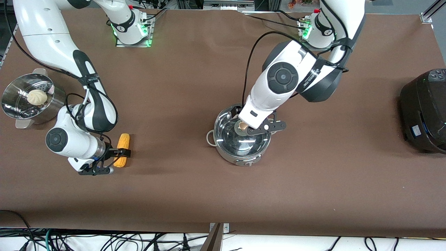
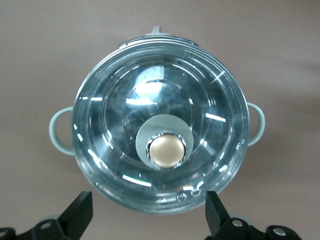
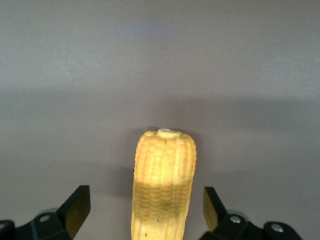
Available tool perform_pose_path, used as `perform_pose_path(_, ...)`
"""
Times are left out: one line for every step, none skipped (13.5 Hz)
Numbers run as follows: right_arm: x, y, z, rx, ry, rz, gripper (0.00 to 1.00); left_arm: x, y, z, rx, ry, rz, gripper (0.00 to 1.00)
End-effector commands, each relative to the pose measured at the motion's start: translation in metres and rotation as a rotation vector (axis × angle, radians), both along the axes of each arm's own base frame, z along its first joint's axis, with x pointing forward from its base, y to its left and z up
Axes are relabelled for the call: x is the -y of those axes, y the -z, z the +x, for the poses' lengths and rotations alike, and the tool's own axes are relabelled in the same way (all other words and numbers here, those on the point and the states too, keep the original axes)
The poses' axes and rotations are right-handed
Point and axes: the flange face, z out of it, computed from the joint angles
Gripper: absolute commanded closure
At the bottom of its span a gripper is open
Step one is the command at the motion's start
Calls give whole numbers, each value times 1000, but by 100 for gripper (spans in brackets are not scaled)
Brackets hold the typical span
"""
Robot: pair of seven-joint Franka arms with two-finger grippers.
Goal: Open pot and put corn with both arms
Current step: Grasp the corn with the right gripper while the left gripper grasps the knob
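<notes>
The steel pot [image 1: 240, 158] stands mid-table with its glass lid [image 1: 237, 141] on and the tan knob [image 1: 242, 125] on top. My left gripper [image 1: 256, 129] hangs open well above the lid. In the left wrist view the lid [image 2: 150, 100] and knob [image 2: 166, 151] lie ahead of the open gripper [image 2: 148, 212], which holds nothing. The corn [image 1: 123, 144] lies on the table toward the right arm's end. My right gripper [image 1: 120, 153] is open astride it. In the right wrist view the corn [image 3: 162, 175] runs between the spread fingers [image 3: 77, 207], untouched.
A perforated steel steamer basket [image 1: 14, 111] with a white bun [image 1: 37, 97] stands at the right arm's end of the table. A large black cooker [image 1: 425, 108] stands at the left arm's end. The brown table [image 1: 195, 195] stretches toward the front camera.
</notes>
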Motion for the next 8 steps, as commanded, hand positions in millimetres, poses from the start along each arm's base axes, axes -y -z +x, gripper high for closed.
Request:
perform_pose_path(-3,10,3,12,4,6,0,10,18,10,37,-11,6,1)
perform_pose_path(-4,11,2,9,3,7,0,12,26,12,38,-12,3,1)
perform_pose_path(-5,15,0,1,2,8,0,19,34,11,46,-4,-2,1)
perform_pose_path(-4,16,-1,-2,4,7,0,25,41,9,58,6,3,1)
perform_pose_path(-4,21,-5,-13,3,7,0,24,45,11,68,14,20,1)
perform_pose_path(-5,25,-7,-19,1,7,0,23,50,12,73,20,35,1)
perform_pose_path(-5,27,-10,-19,1,7,0,24,51,11,73,22,39,1)
perform_pose_path(-3,30,-11,-17,4,6,0,24,54,10,69,24,43,1)
